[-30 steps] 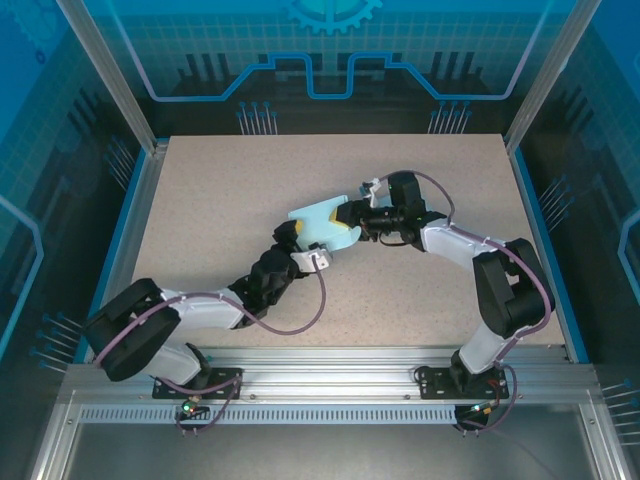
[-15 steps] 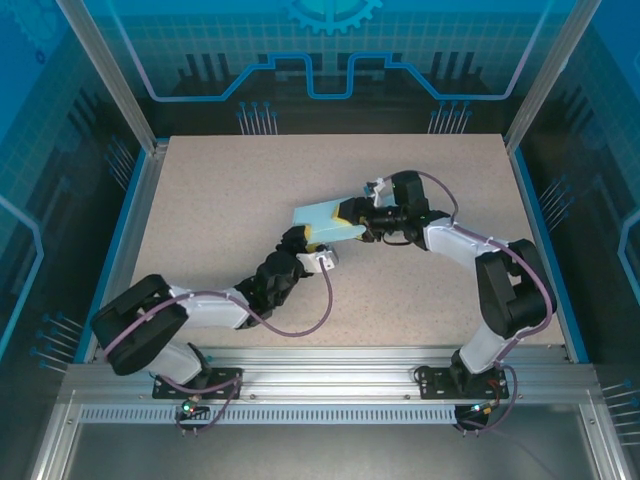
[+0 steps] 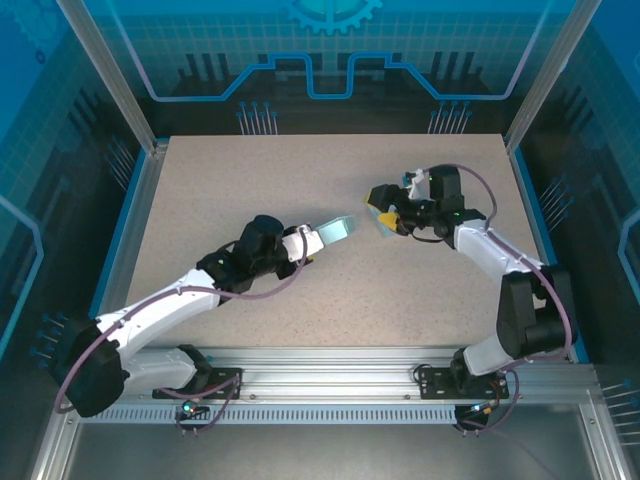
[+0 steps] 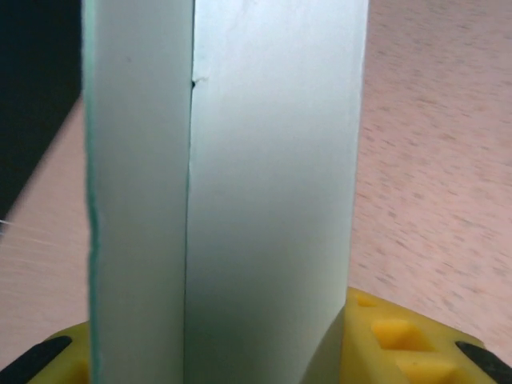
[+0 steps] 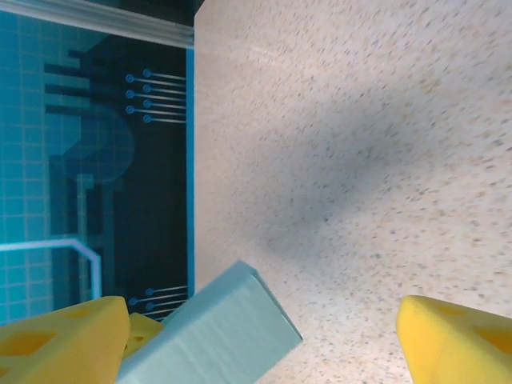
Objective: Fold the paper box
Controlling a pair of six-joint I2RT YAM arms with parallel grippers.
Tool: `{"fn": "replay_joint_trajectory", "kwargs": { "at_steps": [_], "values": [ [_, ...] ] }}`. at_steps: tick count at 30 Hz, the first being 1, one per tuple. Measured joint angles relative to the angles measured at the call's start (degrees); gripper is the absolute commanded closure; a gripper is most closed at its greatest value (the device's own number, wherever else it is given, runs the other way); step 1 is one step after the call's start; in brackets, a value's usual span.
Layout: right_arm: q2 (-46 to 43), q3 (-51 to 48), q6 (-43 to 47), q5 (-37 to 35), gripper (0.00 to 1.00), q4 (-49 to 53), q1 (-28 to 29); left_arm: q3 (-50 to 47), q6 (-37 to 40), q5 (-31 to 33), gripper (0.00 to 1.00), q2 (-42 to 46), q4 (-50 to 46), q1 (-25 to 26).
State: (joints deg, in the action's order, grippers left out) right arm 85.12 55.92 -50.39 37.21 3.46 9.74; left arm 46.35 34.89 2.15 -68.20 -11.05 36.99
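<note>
left claw (image 3: 318, 238) clamped, arm extended | right claw (image 3: 379, 216) spread wide

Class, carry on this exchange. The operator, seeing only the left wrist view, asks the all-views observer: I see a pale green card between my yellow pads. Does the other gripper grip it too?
Observer: No. From above, the right gripper looks apart from the paper box, with bare table between them.
Operator: Are its jaws open?
Observer: Yes, its wrist view shows its yellow fingers wide apart.
Operator: Where is the box?
Observer: Near the table's middle, in the left gripper, pointing toward the right gripper.
</note>
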Motion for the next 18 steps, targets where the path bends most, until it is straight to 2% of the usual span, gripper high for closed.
{"fn": "replay_joint_trajectory", "kwargs": {
  "at_steps": [4, 9, 13, 18],
  "values": [
    [-4.7, 0.0, 6.5, -5.1, 0.13, 6.0, -0.1, 3.5, -2.2, -8.5, 0.66, -2.2, -11.1, -2.6],
    [-10.8, 0.0, 16.1, -10.9, 0.18, 11.8, 0.4, 7.4, -2.4, -14.1, 0.66, -7.2, -19.5, -3.1],
    [-14.2, 0.0, 24.1, -14.8, 0.18, 15.2, 3.3, 10.6, -2.3, -16.2, 0.66, -12.7, -23.3, -3.5],
    [-15.3, 0.0, 31.7, -17.5, 0.18, 17.1, 7.6, 13.7, -1.6, -15.9, 0.63, -18.2, -25.1, -3.9]
  ]
}}
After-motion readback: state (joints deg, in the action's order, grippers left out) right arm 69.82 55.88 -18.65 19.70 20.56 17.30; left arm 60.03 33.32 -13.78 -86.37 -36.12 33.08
